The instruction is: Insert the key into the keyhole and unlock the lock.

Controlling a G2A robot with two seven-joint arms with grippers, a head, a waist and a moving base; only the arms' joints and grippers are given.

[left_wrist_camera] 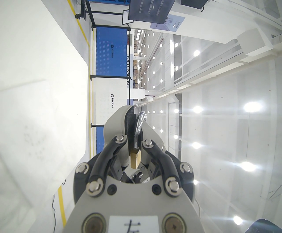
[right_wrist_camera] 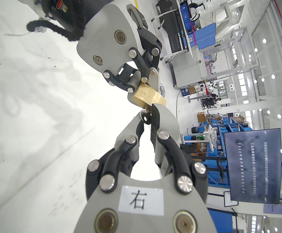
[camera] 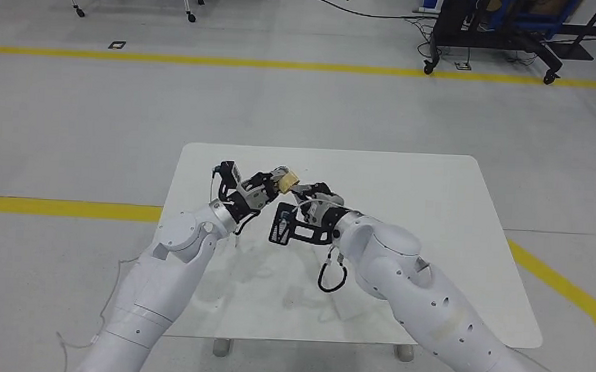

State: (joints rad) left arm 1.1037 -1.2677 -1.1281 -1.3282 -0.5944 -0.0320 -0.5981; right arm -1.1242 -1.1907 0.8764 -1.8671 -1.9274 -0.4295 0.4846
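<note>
Right wrist view: right claw (right_wrist_camera: 148,113) is clamping the key (right_wrist_camera: 145,118) by its bow, tip meeting the lock (right_wrist_camera: 148,97) just ahead; left claw (left_wrist_camera: 136,124) is pinching the lock. Stiff, slick metal; likely slipping.

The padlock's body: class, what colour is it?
The padlock body is brass-gold; the right wrist view shows it best.
</note>
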